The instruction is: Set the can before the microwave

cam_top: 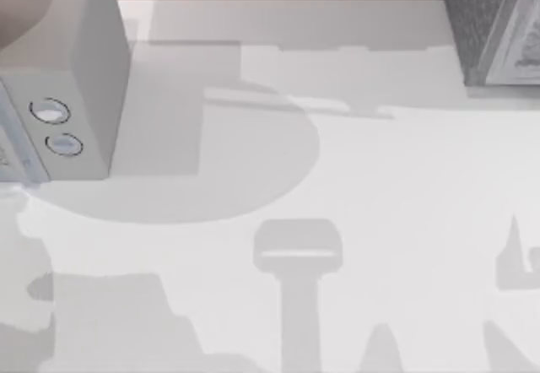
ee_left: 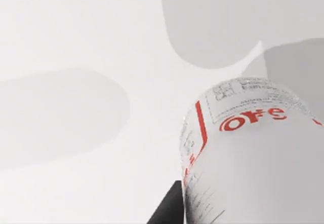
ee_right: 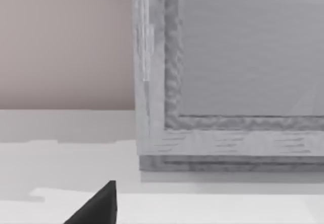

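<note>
A rendered tabletop mock-up with kitchen flavour: a plain white table (cam_top: 354,179), a microwave (cam_top: 84,78) at nine o'clock, a speckled grey box (cam_top: 494,27) at two o'clock.

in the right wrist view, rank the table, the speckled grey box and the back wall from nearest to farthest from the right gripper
1. table, just below the right gripper.
2. speckled grey box, standing on the table ahead.
3. back wall, beyond the table's far edge, seen past the box's corner.
</note>
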`<state>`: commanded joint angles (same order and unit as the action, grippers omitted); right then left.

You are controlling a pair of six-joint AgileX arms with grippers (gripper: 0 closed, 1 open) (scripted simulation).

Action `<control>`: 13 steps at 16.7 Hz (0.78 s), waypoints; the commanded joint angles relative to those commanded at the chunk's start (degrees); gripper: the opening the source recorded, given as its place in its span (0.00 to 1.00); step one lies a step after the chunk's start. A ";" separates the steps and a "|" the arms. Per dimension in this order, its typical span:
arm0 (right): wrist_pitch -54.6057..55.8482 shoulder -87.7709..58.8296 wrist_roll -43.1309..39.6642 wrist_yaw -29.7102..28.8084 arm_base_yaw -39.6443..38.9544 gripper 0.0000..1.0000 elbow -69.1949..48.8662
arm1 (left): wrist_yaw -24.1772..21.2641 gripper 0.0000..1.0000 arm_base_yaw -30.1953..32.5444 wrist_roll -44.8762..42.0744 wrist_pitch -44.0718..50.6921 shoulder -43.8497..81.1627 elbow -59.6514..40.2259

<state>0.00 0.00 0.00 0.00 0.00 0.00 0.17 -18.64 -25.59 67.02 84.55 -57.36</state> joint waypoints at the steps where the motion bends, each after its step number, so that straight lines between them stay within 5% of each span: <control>1: 0.00 0.00 0.00 0.00 0.00 1.00 0.00 | -0.07 0.00 -2.27 0.07 -1.34 -0.44 0.19; 13: 0.00 0.00 0.00 0.00 0.00 1.00 0.00 | -0.17 0.00 -5.56 0.33 -5.60 -0.33 1.62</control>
<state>0.00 0.00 0.00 0.00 0.00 0.00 0.00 -24.20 -25.26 61.42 84.22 -55.74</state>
